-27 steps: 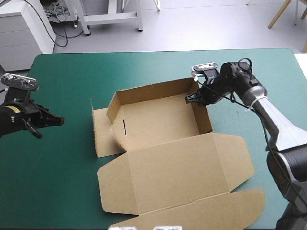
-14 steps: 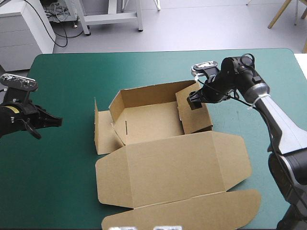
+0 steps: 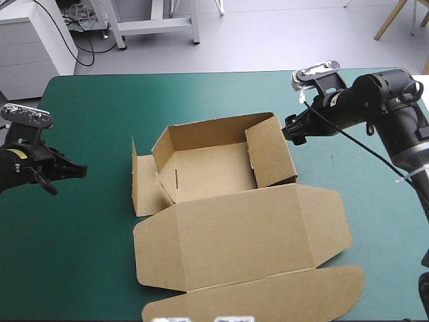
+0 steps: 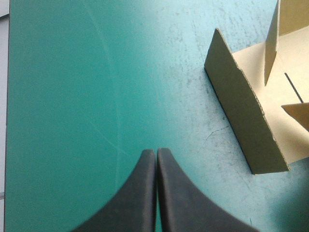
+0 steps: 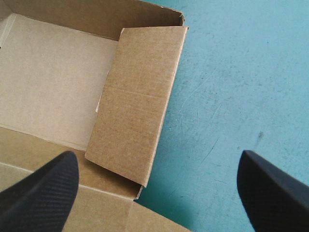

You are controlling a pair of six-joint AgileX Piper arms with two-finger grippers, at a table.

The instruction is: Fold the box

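High view: the box (image 3: pixel 214 168) sits mid-worktop (image 3: pixel 100 100), with its far wall up and its lid (image 3: pixel 241 241) flat toward the near edge.
Right flap (image 3: pixel 271 151): it is turned inward over the tray's right end and leans at a slant. Earlier it stood as a plain upright wall.
Right pincer (image 3: pixel 291 129): the fingers are spread wide and hold nothing. It is off the board, just beyond the box's far right corner. Just before, it was at the top of that flap, so it has let go and drawn back.
Left pincer (image 4: pixel 157 154): the fingers are pressed together and empty, over bare cover well apart from the box's left end. It is where it was earlier.
Left flap (image 3: pixel 144 184): it is not turned in; only its outer edge stands up.
Meaning: the right end looks folded but perhaps not seated, since the flap slants and nothing holds it. It may spring back.
Likely next: press the right flap down if it lifts, then fold the left end.
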